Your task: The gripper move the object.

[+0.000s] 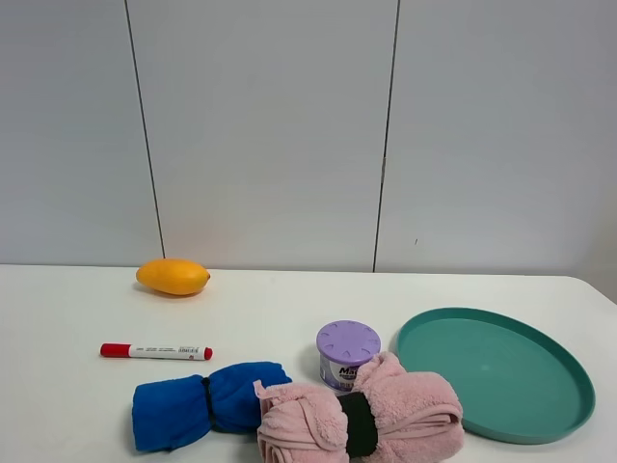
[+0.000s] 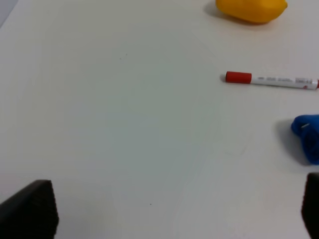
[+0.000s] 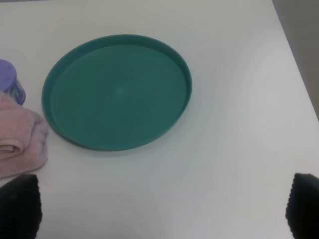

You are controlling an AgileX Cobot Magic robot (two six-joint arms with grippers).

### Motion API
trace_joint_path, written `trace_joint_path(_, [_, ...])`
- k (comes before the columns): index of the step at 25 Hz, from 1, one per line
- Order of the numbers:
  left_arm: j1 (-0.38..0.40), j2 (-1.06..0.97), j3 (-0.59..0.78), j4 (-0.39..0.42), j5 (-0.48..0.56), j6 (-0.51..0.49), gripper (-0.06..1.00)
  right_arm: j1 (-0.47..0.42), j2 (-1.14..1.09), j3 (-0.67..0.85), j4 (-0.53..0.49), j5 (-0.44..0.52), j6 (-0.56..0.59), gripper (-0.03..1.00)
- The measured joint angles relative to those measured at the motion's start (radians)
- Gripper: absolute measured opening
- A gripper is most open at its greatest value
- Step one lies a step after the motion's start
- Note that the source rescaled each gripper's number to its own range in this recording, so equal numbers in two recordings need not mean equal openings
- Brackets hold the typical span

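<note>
On the white table lie a yellow mango [image 1: 173, 277], a red-capped marker [image 1: 156, 351], a rolled blue cloth [image 1: 206, 403], a rolled pink towel [image 1: 362, 417], a purple-lidded can [image 1: 348, 353] and an empty teal plate [image 1: 569, 386]. Neither arm shows in the high view. My left gripper [image 2: 169, 219] is open and empty above bare table; the mango [image 2: 251, 9], marker [image 2: 271, 80] and blue cloth [image 2: 307, 134] lie apart from it. My right gripper [image 3: 162, 209] is open and empty, short of the plate [image 3: 55, 79], beside the pink towel [image 3: 20, 137] and the can [image 3: 10, 84].
A grey panelled wall stands behind the table. The table's right edge [image 3: 299, 64] runs close to the plate. Bare white table stretches at the left front [image 1: 58, 415] and between the mango and the plate.
</note>
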Motion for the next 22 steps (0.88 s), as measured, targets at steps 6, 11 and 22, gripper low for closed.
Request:
trace_joint_path(6, [0.000, 0.000, 0.000, 0.000, 0.000, 0.000, 1.00, 0.000, 0.000, 0.000, 0.000, 0.000, 0.000, 1.00])
trace_joint_path(11, [0.000, 0.000, 0.000, 0.000, 0.000, 0.000, 1.00, 0.000, 0.000, 0.000, 0.000, 0.000, 0.000, 1.00])
trace_joint_path(22, [0.050, 0.000, 0.000, 0.000, 0.000, 0.000, 1.00, 0.000, 0.000, 0.000, 0.000, 0.000, 0.000, 1.00])
